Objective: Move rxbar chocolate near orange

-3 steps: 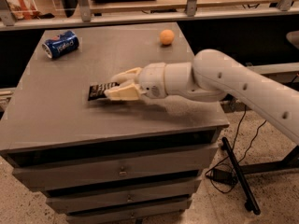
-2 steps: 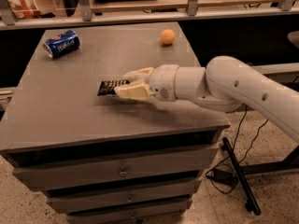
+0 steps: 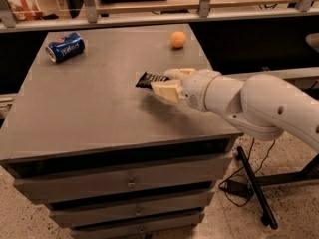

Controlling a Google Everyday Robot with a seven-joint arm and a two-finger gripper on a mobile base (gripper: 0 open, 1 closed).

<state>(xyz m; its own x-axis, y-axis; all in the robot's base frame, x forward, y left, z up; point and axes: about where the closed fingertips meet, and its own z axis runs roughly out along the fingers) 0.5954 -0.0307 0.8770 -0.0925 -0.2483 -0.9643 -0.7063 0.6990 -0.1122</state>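
Note:
The rxbar chocolate [image 3: 148, 79], a flat dark bar with pale lettering, is held at its right end by my gripper [image 3: 168, 81], just above the grey cabinet top [image 3: 89, 98], right of centre. The gripper's cream fingers [image 3: 165, 89] are shut on the bar. The orange [image 3: 178, 39], a small round fruit, sits at the back right of the top, apart from the bar and beyond it. My white arm reaches in from the right.
A blue soda can [image 3: 65, 47] lies on its side at the back left of the top. The cabinet has drawers below. A railing and shelf run behind. Cables and a stand leg [image 3: 254, 185] lie on the floor at right.
My gripper has carried the bar to the right and toward the back, closer to the orange. The can and orange have not moved.

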